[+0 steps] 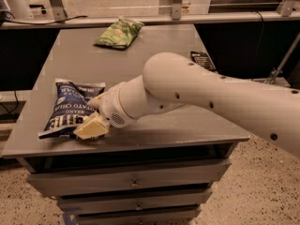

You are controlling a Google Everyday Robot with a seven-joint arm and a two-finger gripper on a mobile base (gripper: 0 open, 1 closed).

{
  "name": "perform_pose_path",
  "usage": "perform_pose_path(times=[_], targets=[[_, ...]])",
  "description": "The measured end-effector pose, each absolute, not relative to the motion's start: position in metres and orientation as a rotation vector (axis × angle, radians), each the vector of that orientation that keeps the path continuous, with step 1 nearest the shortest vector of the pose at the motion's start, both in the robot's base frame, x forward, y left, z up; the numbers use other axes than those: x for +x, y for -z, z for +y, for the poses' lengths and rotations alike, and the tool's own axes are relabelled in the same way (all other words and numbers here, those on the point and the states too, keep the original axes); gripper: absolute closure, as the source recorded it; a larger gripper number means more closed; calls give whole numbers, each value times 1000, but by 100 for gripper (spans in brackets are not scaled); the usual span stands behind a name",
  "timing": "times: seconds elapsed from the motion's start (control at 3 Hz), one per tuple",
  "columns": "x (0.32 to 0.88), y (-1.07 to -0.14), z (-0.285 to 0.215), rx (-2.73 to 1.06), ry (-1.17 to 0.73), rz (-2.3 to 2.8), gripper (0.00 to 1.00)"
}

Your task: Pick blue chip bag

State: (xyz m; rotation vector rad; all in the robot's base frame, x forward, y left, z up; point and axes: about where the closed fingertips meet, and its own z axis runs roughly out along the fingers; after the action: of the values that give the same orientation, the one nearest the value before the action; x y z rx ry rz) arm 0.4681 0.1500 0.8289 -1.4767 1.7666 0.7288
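Observation:
The blue chip bag [65, 108] lies flat near the table's front left corner; it is dark navy with white block lettering. My gripper [93, 114] is low over the table at the bag's right edge, near its lower right corner. Its two cream fingers stand apart: one fingertip [91, 127] rests by the bag's lower corner and the other [96, 101] shows at the bag's right side. The gripper is partly open and closing on the bag. My white arm [197, 93] reaches in from the right and hides part of the table's middle.
A green chip bag [119, 33] lies at the back of the grey table [70, 55]. A small flat black packet [203, 60] lies by the right edge, behind the arm. Drawers [136, 184] sit under the tabletop. A rail runs behind the table.

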Motion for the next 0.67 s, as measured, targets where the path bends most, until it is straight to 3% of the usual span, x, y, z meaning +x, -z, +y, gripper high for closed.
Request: perform_pose_path(times=[0.33,0.67], targets=[[468,-830,150,-1477,-729,1767,88],[468,-833,150,-1476,-729,1767,100]])
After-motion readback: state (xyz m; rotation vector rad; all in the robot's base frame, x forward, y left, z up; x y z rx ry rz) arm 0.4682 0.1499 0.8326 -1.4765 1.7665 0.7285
